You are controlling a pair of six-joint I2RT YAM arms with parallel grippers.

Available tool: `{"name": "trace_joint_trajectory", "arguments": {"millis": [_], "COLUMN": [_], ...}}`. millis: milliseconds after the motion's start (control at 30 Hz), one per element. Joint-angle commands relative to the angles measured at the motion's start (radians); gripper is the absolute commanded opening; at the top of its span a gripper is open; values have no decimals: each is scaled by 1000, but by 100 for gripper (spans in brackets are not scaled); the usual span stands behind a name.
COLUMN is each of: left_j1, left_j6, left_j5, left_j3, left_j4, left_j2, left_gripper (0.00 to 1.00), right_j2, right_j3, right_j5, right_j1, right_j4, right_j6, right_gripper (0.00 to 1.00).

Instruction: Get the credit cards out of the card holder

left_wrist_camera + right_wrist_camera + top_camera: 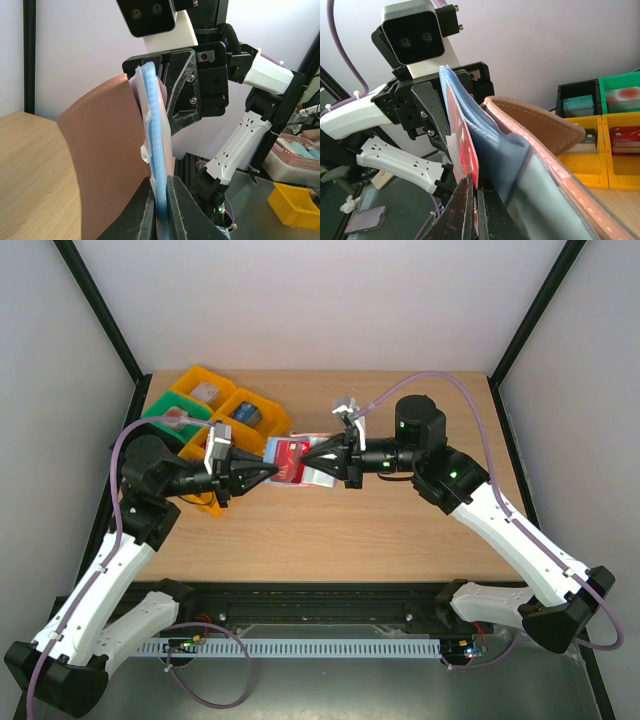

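Both arms meet in mid-air above the light wooden tabletop (350, 540), well clear of the yellow plastic tray (585, 167) at the back left. The small tan-brown stitched leather card holder (105, 150) hangs between them, off the surface, its flap curving to one side. The left gripper (268, 476) is closed tight on the near edge of a thin flat light blue plastic sleeve (150, 125) standing edge-on out of the holder. The right gripper (305, 460), facing it, is fully closed on the opposite side, with a red-faced credit card (465, 150) pinched between its fingers. I cannot tell whether a pocket layer of the holder is pinched as well. Judgement: the opposed grips are meant to let one arm anchor while the other draws a card out lengthwise. The card is partly out and not free yet. Risk: if both grips are on the sleeve and card alone, the holder may drop.
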Motion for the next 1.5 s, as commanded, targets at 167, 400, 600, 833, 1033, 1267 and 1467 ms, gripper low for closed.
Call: {"name": "trace_joint_trajectory", "arguments": {"millis": [167, 400, 600, 833, 1033, 1267, 1467], "left_j1": [-3, 2, 16, 20, 31, 32, -49], "left_j6": [-12, -52, -91, -124, -122, -115, 29], "left_j5": [42, 16, -44, -38, -163, -178, -156], "left_j3": [-13, -28, -51, -61, -89, -198, -298], "left_j4": [43, 77, 88, 113, 29, 48, 59], "left_j2": [-23, -31, -40, -33, -26, 10, 107], "left_gripper": [8, 2, 2, 2, 2, 2, 2], "right_j2": [-23, -33, -64, -109, -142, -176, -200], "right_j3": [33, 23, 6, -54, -46, -52, -65], "right_j5": [40, 62, 106, 84, 134, 227, 259], "right_j1": [-27, -28, -57, -98, -116, -123, -124], "right_j4": [-1, -39, -92, -63, -108, -178, -202], "right_j6": [-11, -34, -73, -47, -70, -86, -80], "right_gripper": [2, 2, 2, 2, 2, 2, 2]}}
